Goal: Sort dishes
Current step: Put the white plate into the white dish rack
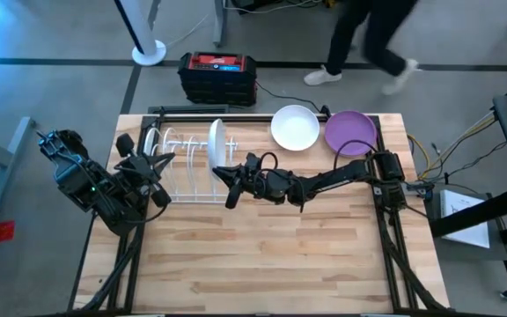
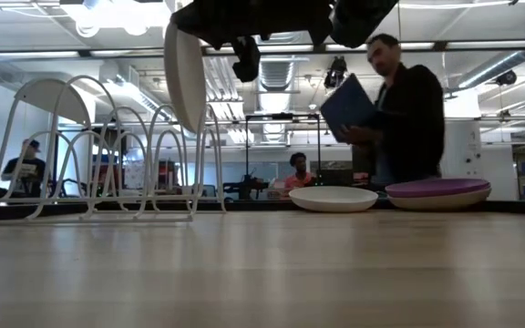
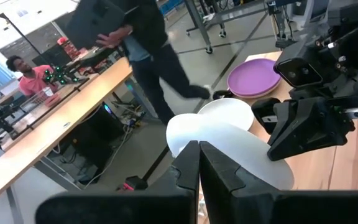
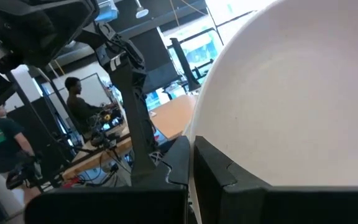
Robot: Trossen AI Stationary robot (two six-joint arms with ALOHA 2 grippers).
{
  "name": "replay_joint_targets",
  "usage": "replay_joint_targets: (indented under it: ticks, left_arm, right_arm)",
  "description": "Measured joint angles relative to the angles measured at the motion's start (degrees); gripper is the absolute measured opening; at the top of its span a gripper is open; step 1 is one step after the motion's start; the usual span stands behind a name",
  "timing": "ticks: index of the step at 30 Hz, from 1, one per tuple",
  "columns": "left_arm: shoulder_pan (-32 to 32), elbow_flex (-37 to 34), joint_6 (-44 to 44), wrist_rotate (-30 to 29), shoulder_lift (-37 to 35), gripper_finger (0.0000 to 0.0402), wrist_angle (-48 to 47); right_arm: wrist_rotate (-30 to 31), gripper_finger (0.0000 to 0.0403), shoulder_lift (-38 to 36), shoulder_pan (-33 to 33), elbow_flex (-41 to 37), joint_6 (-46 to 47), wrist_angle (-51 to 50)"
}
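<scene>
A wooden table [image 1: 262, 255] seen from above, with a white wire rack [image 1: 179, 163] at its back left. The right gripper [image 1: 227, 180] reaches across the middle of the table and pinches the edge of a white plate [image 1: 216, 145], holding it upright above the rack's right end. From table height, the plate [image 2: 185, 73] hangs on edge over the wire loops. The left gripper [image 1: 152, 167] waits beside the rack's left side, fingers pressed together with nothing between them. A white bowl [image 1: 295, 128] and a purple plate [image 1: 351, 132] lie side by side at the back right. A person [image 2: 404, 114] stands behind the table.
</scene>
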Motion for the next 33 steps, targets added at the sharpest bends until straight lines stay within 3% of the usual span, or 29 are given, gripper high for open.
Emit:
replay_joint_targets:
  ticks: [26, 33]
  left_arm:
    - [-0.02, 0.0, -0.02, -0.07, 0.07, 0.0, 0.0]
    - [0.0, 0.0, -0.48, -0.07, 0.07, 0.0, 0.0]
  right_arm:
    - [-0.05, 0.0, 0.04, 0.26, -0.79, -5.1, -0.01]
    - [-0.26, 0.0, 0.04, 0.26, -0.96, -1.55, -0.04]
